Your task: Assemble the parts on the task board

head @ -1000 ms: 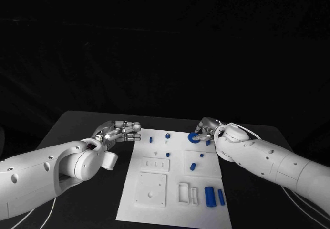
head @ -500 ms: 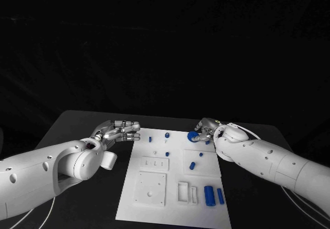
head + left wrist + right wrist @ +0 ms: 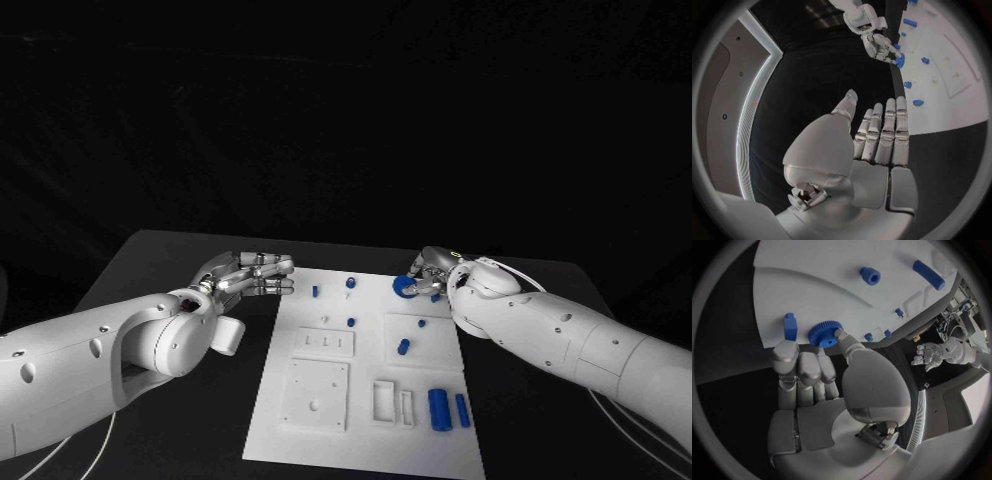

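The white task board [image 3: 361, 445] lies in the middle of the black table. At its far right corner my right hand [image 3: 433, 270] pinches a blue gear [image 3: 405, 286] between thumb and fingers, just over the board's edge. In the right wrist view the gear [image 3: 823, 333] sits at the fingertips beside a small blue peg [image 3: 789, 326]. My left hand [image 3: 253, 275] hovers off the board's far left corner, fingers straight and holding nothing, as the left wrist view [image 3: 873, 145] confirms.
Small blue pegs [image 3: 351, 284] [image 3: 352, 323] stand on the far half of the board, and a short blue cylinder [image 3: 404, 348] sits mid-board. Two blue bars [image 3: 440, 411] lie near the front right. White inset plates [image 3: 316, 397] occupy the front left.
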